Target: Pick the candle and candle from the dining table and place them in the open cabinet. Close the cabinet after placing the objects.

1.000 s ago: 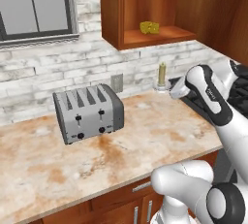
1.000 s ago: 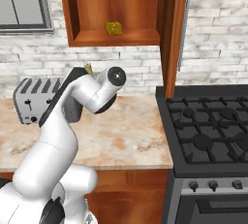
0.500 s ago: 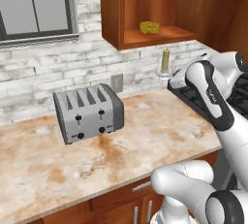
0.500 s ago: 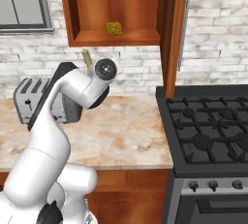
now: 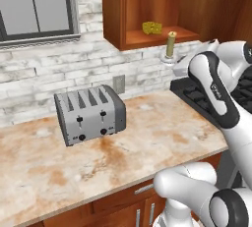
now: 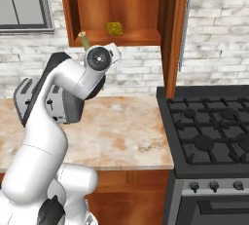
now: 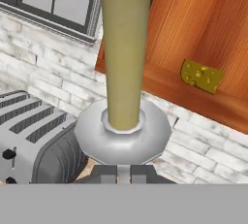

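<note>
Right, gripper (image 7: pixel 123 173) is clamped on the candle (image 7: pixel 125 53), pinching the near rim of its round silver dish holder (image 7: pixel 124 138) low in the hand view, so the taper sits straight ahead of the claw. Fingertips mostly hidden under the dish, so exact contact is hard to read. The candle (image 5: pixel 171 44) is held in the air, just below and in front of the open cabinet (image 5: pixel 114 12) shelf edge, well above the counter (image 5: pixel 147 142). Long axis roughly vertical, wick end up, dish at the bottom; in the right base view the candle (image 6: pixel 83 40) leans slightly. Yellow cheese wedge (image 5: pixel 153 27) sits on the shelf beyond it. Toaster (image 5: pixel 89 114) stands on the counter below left.
</note>
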### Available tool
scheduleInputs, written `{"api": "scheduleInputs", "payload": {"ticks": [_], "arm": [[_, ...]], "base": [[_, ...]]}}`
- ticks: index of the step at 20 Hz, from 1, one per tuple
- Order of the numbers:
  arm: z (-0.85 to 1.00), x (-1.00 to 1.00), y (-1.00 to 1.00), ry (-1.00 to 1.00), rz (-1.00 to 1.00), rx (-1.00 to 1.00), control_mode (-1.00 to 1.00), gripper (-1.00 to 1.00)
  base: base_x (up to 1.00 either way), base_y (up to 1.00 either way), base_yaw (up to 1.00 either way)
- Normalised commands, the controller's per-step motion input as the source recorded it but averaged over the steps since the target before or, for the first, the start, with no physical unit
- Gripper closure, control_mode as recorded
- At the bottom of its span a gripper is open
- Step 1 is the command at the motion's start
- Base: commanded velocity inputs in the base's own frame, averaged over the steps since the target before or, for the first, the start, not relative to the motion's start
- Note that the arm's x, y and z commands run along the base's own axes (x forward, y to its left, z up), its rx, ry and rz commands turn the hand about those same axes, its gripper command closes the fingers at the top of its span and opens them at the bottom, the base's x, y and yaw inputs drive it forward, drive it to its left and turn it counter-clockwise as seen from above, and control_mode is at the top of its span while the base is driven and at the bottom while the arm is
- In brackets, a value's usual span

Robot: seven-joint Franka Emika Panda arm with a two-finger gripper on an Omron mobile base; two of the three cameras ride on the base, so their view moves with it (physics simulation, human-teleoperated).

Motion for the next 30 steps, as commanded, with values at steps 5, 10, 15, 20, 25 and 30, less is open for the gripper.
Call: {"api": "scheduleInputs", "payload": {"ticks": [5, 10, 15, 20, 25, 30], "arm": [[0.40, 0.00, 0.00, -0.08, 0.01, 0.01, -1.00, 1.00], [0.38, 0.07, 0.00, -0.01, 0.02, 0.01, -1.00, 1.00], [0.37, 0.20, 0.00, 0.00, 0.03, 0.02, -1.00, 1.00], [0.20, 0.22, 0.03, 0.00, 0.05, 0.03, -1.00, 1.00], [0.12, 0.28, 0.07, 0.01, 0.05, 0.03, -1.00, 1.00], [0.00, 0.07, 0.03, 0.04, 0.03, 0.02, -1.00, 1.00]], "base": [[0.00, 0.00, 0.00], [0.00, 0.00, 0.00], [0.00, 0.00, 0.00], [0.00, 0.00, 0.00], [0.00, 0.00, 0.00], [0.00, 0.00, 0.00]]}}
